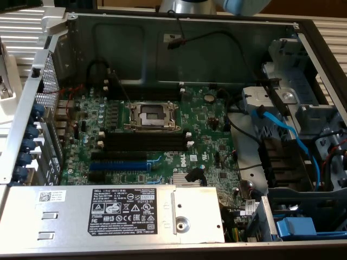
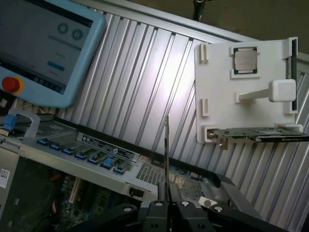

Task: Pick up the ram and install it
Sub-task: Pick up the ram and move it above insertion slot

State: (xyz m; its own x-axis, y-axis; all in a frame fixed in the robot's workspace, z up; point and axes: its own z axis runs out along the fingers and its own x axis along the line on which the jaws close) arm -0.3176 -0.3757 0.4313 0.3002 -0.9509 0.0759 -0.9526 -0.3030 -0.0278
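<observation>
Item 1. Pincer point(image 2: 167, 203): black, clenched on the ram point(image 2: 166, 154), the fingertips pressed against both of its faces

Item 2. Ram: thin stick seen edge-on, standing straight out from the fingertips. It shows against the blue-clipped wall of the computer case point(image 1: 135, 38) and the bench point(image 2: 145, 72) beyond that wall. It is in no slot

Item 3. Computer case: lid off, grey metal, resting on the ribbed aluminium bench

Item 4. Motherboard point(image 1: 206, 124): green, flat on the case floor. It carries an empty CPU socket point(image 1: 153, 115), long black slots point(image 1: 143, 142) and one blue slot point(image 1: 118, 166)

Item 5. Power supply point(image 1: 65, 216): silver box with a black label, inside the case along one wall

Item 6. Blue cable point(image 1: 287, 132): inside the case, running over the drive bay end

Item 7. White holder point(image 2: 222, 92): on the bench, outside the case. It holds a processor chip point(image 2: 245, 60) and a green card point(image 2: 260, 133) on edge

Item 8. Teach pendant point(image 2: 43, 43): light-blue frame, lit screen, red button point(image 2: 11, 84), outside the case
</observation>
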